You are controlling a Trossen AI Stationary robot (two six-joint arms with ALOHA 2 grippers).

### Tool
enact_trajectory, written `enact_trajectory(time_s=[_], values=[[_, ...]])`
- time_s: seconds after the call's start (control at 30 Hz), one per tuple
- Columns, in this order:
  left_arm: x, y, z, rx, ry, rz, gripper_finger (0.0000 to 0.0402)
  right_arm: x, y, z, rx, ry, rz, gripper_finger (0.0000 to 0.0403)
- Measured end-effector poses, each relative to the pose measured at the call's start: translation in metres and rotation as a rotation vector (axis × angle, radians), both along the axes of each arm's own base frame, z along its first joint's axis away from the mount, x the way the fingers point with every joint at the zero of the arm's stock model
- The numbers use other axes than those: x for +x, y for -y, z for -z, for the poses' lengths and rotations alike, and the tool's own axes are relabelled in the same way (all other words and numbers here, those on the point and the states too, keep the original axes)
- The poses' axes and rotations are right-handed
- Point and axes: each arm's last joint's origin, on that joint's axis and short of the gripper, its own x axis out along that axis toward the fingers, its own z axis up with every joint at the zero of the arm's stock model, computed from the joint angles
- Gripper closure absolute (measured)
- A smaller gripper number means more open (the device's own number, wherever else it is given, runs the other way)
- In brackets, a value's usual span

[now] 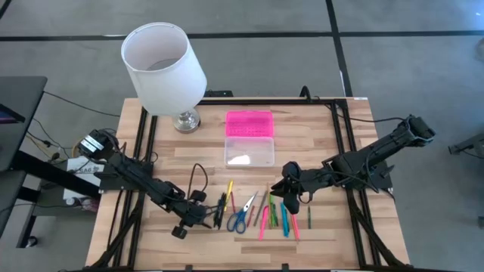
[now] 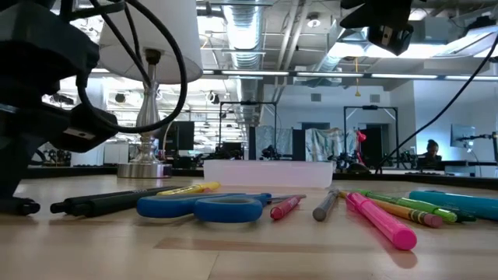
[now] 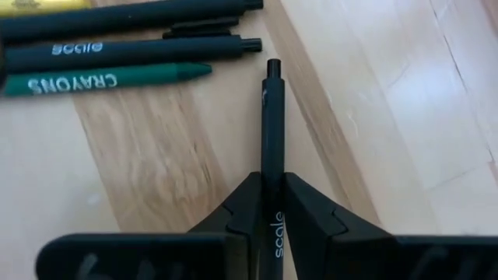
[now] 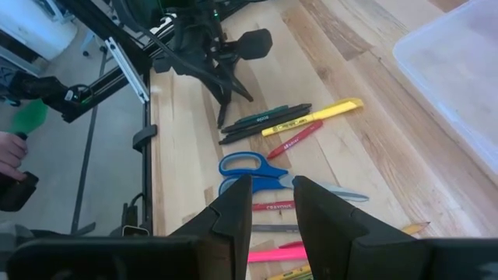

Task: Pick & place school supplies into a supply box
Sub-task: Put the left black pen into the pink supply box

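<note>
Your left tool (image 3: 264, 214) pinches a black pen (image 3: 271, 124) lying on the surface (image 3: 389, 93) (beside two more black pens). Your right tool (image 4: 272, 206) hovers part open above the pens and pencils right of the scissors (image 4: 249, 173); supply box (image 1: 249, 137) sits open, well apart.

Two dark jointed arms, black looping cables, matte black wedge-shaped fingers (image 3: 311, 222).
</note>
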Motion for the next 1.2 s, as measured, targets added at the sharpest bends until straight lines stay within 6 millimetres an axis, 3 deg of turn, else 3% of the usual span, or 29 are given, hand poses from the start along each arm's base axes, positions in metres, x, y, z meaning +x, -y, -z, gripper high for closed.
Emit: enact_trajectory(time_s=[0.73,1.2], values=[[-0.017,-0.012,-0.019,0.028,-0.07,-0.151,0.0382,-0.001,0.001,0.002,-0.026,-0.018,-0.012,0.0312],[-0.028,-0.023,-0.026,0.247,-0.224,-0.182,0.0358,-0.001,0.001,0.002,-0.043,-0.012,-0.001,0.0312]])
